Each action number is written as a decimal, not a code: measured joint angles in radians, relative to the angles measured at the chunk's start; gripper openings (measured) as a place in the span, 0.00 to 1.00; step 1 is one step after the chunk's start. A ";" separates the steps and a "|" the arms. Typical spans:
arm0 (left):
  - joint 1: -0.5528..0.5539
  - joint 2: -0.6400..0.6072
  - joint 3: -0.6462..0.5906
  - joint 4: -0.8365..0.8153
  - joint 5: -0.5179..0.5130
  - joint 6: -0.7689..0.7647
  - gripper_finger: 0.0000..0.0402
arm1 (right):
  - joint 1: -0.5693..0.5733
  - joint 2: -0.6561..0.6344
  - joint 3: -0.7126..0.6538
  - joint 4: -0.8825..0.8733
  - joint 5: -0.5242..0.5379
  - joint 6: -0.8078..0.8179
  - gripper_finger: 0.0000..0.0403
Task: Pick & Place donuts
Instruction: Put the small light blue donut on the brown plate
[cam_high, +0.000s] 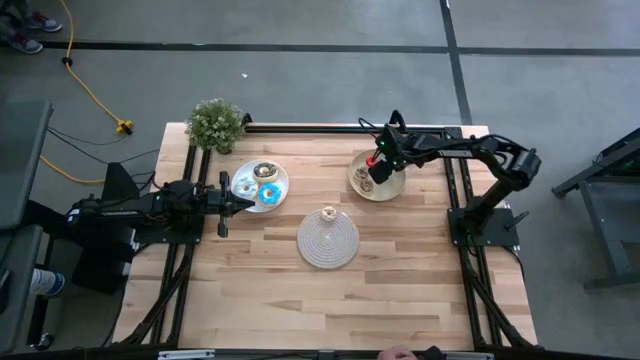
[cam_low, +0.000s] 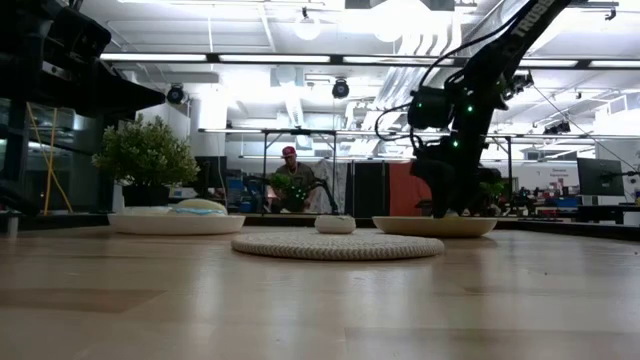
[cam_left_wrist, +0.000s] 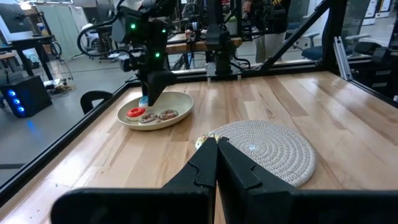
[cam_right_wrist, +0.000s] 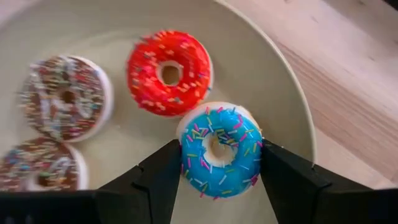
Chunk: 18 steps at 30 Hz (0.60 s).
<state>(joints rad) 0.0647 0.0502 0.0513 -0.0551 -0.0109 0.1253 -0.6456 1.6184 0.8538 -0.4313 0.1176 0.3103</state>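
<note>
Now the right hand (cam_right_wrist: 217, 163) pinches a blue-iced, sprinkled mini donut (cam_right_wrist: 219, 149); left hand (cam_left_wrist: 216, 144) pressed together.

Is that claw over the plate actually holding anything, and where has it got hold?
Yes: the right claw has the blue mini donut between its fingers, gripped at opposite outer edges, over the plate. The left claw is shut, empty.

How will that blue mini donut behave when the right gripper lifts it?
Probably stiff: the blue mini donut keeps its round shape between the right gripper fingers. Likely light, being small beside the plate. Its rounded glossy edge may slip or pivot, since the fingers touch only two opposite sides.
</note>
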 joint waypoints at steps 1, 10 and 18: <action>0.000 0.000 0.000 0.000 0.000 0.000 0.00 | -0.003 0.008 0.002 -0.006 0.003 0.000 0.50; 0.000 0.000 0.000 0.000 0.000 0.000 0.00 | -0.003 0.020 0.004 -0.024 0.031 -0.001 0.50; 0.000 0.000 0.000 0.000 0.000 0.000 0.00 | -0.003 0.020 0.004 -0.024 0.027 -0.003 0.53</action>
<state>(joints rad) 0.0650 0.0502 0.0513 -0.0551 -0.0109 0.1253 -0.6483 1.6382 0.8574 -0.4549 0.1451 0.3069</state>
